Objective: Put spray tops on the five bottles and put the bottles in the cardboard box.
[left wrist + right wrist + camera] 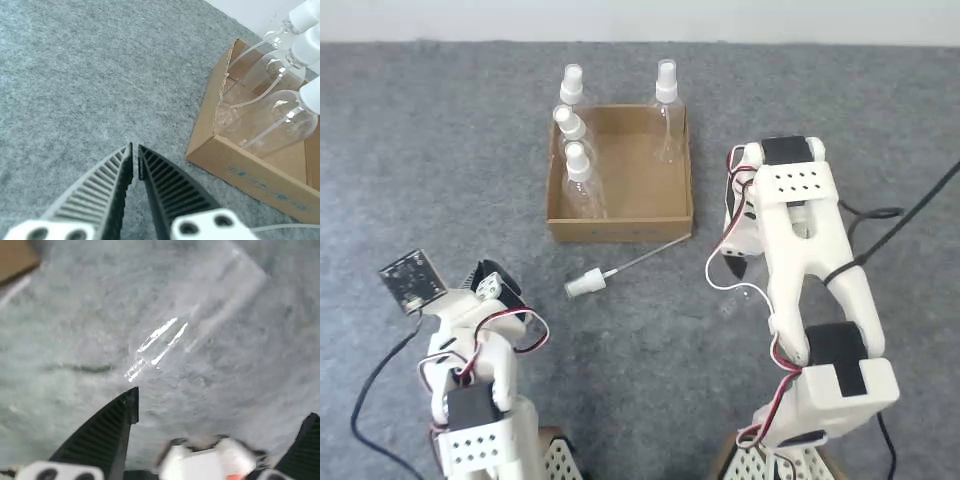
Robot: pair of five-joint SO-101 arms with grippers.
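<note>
Found the left gripper at lower left of the high view, clenched on nothing and angled up the table, with the loose spray top off to its right; judged it parked within reach of that top. Confirmed this from the left wrist view: ribbed jaws pressed together over bare grey carpet, nothing between them. Saw the spray top lying on its side at centre, just below the cardboard box, with its thin dip tube slanting up and right toward the box's lower right corner. Counted four capped bottles upright in the box at upper centre, three in a row along its left wall and one by its upper right corner, probably kept to the edges to leave floor for the last. Picked out, in the left wrist view, the dip tubes inside those bottles, hard to trace from above. Got the best look at the fifth bottle from the right wrist view: clear, uncapped, lying flat on the carpet; in the high view, no more than a faint glint right of centre. Found the right gripper released, jaws spread wide just short of that bottle and apparently touching nothing; judged it set to straddle the bottle for a pickup.
</note>
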